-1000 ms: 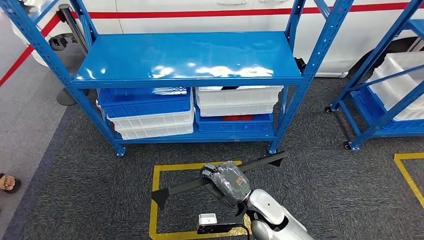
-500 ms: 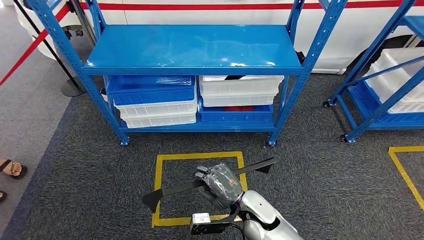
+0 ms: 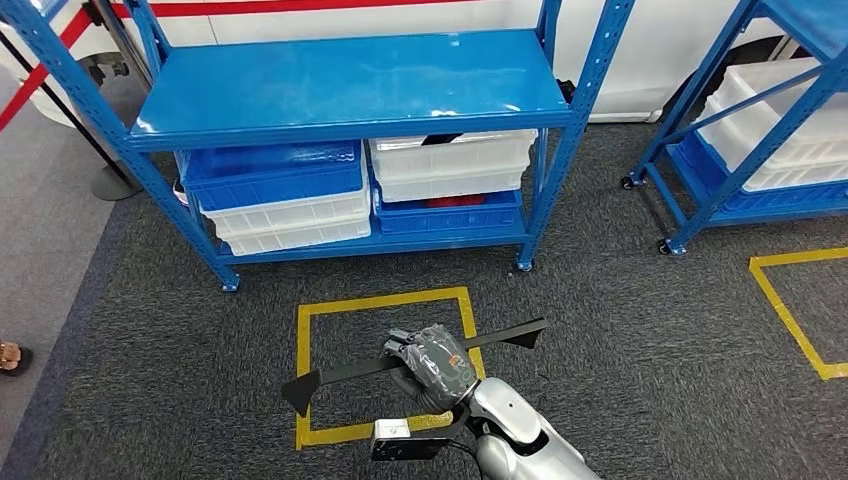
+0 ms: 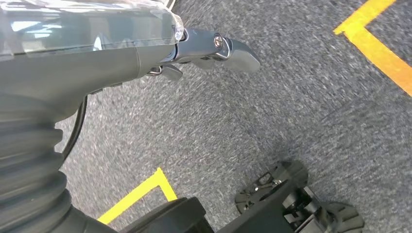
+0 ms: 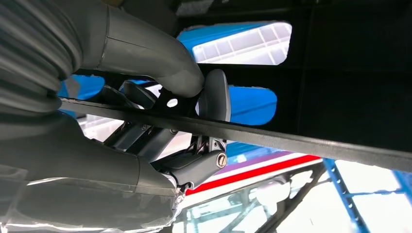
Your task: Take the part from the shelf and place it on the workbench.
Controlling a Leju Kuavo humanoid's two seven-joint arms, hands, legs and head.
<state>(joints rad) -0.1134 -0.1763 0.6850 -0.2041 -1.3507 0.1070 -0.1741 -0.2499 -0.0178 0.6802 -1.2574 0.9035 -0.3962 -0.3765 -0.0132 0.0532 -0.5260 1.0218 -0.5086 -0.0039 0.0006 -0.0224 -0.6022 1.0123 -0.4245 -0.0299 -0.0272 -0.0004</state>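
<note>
Holding the part [image 3: 415, 361], our right hand [image 3: 432, 366] sits low in the head view, forearm rising from the bottom edge, fingers wrapped around the middle of the long black strip. In the right wrist view the thumb [image 5: 145, 53] presses on one face of the part [image 5: 301, 141] and the darker fingers [image 5: 194, 167] clamp the other. The part runs crosswise through the hand, one end lower to our left, the other higher to our right, above the yellow square [image 3: 385, 300] on the carpet. The shelf [image 3: 350, 90] stands well ahead of the hand. Our left hand [image 4: 214, 48] hangs over the carpet with fingers apart, holding nothing. Compared with a second ago, the whole scene has shifted, so our camera has moved; the grip looks unchanged.
</note>
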